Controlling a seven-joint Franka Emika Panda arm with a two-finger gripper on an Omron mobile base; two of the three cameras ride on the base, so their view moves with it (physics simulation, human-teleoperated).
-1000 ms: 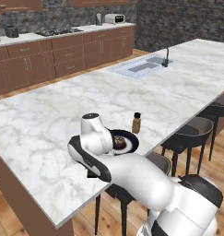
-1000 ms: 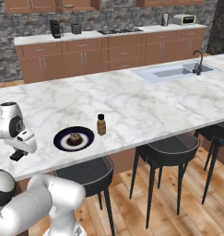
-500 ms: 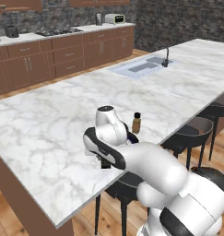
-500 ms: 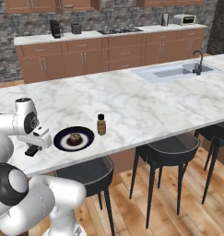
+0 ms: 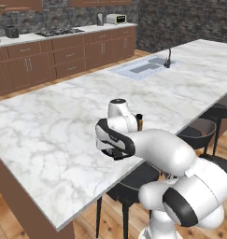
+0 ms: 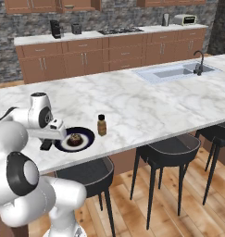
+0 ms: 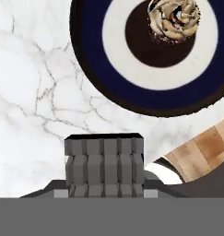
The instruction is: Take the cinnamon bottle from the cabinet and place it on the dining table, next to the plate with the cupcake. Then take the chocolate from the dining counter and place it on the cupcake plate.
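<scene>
A dark grey rough stone wall (image 6: 128, 18) closes the far side of the kitchen. Against it runs a row of reddish-brown wooden drawer units (image 6: 109, 55) with small grey handles under a pale worktop (image 6: 109, 33). On that worktop stand a black coffee machine (image 6: 55, 28) near its left end, a dark hob (image 6: 119, 31) in the middle and a silver toaster (image 6: 184, 19) towards the right end. Reddish-brown wall cupboards (image 6: 53, 5) hang above. The floor is warm light-brown wooden planking (image 6: 178, 203). Black round-seated bar stools (image 6: 167, 150) on thin legs stand along the near edge of the island. Lighting is even and soft.
</scene>
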